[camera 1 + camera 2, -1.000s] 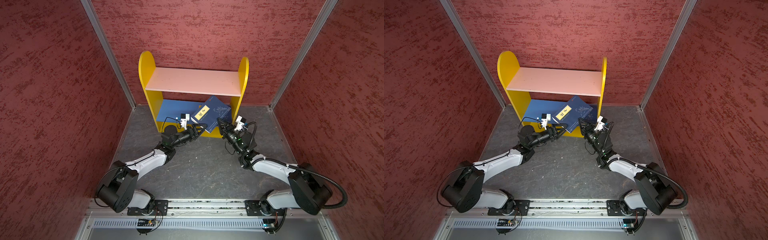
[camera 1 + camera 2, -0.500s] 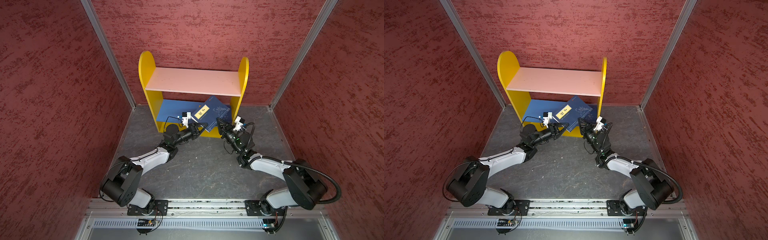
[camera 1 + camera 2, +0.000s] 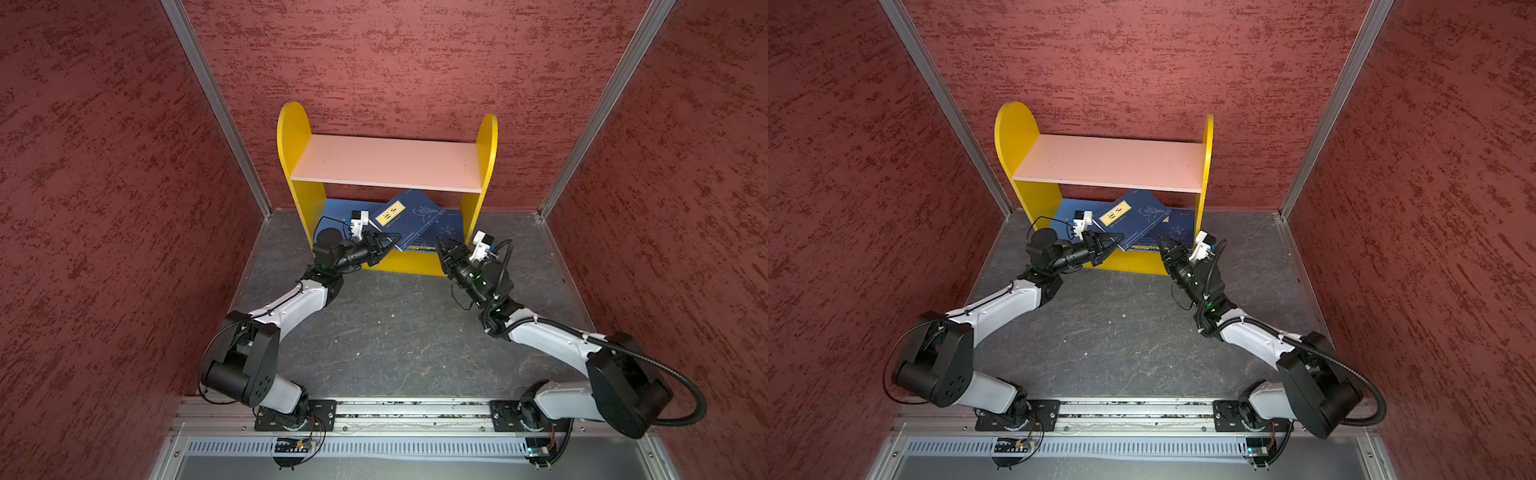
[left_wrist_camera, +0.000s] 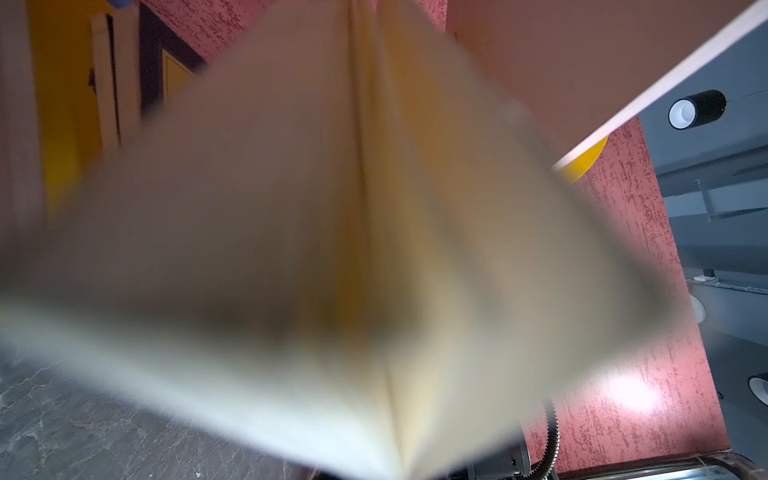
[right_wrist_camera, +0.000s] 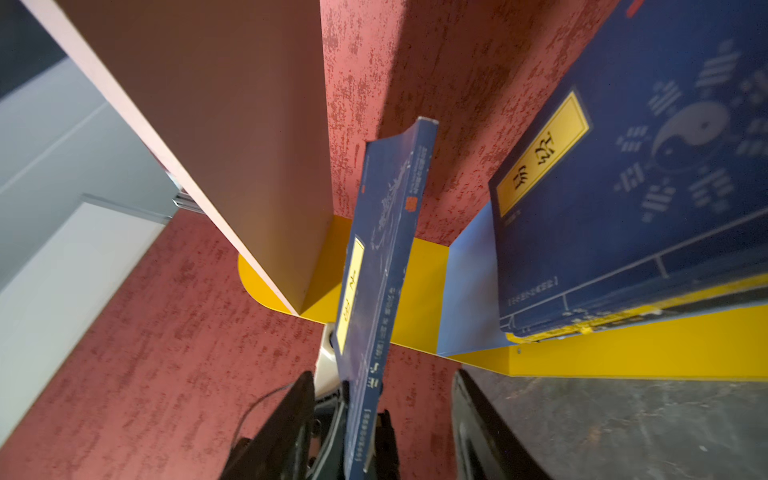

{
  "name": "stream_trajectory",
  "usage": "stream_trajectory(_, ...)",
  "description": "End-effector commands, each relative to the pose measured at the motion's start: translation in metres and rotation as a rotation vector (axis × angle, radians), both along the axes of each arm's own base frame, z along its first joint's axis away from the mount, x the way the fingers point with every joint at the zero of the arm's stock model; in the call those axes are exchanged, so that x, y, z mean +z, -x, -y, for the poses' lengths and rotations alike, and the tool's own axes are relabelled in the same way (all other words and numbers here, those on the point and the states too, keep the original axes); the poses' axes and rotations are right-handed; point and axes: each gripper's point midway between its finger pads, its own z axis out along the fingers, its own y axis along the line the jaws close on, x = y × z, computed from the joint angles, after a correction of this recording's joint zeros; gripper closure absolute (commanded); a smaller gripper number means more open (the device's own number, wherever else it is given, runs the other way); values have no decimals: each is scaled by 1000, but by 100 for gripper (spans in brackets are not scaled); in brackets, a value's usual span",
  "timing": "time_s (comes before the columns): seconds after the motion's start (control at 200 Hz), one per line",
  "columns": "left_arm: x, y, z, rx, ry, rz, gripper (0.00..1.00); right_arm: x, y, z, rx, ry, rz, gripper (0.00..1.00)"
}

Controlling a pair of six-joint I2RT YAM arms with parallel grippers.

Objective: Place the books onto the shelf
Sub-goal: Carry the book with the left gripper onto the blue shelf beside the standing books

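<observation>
Navy books (image 3: pixel 401 218) — two; one on shelf (image 3: pixel 386 166); one in left pincer (image 3: pixel 395 240)

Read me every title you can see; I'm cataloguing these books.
"易经" on the yellow label of the lying navy book.
"庄子", probably, on the yellow label of the tilted navy book.
Small print on both covers: too small to read.

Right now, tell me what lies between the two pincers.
The tilted navy book, gripped at its lower corner by the shut left pincer. In the right wrist view it stands between the spread fingers of the open right pincer.
</observation>
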Motion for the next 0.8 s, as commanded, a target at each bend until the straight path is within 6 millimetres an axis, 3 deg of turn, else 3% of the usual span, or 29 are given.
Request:
stream_trajectory(0.0, 1, 10, 7, -146, -66, 14, 99, 6, -1, 15, -67, 134, 0, 36)
stream_trajectory(0.296, -8, -2, 0, -259, -155, -6, 99, 9, 10, 56, -182, 442, -35, 12)
stream_trajectory(0.546, -16, -12, 7, -358, -206, -2, 99, 4, 12, 85, -258, 548, -66, 11)
stream_trajectory(0.796, -21, -22, 14, -420, -201, 6, 99, -1, 5, 88, -259, 559, -84, 10)
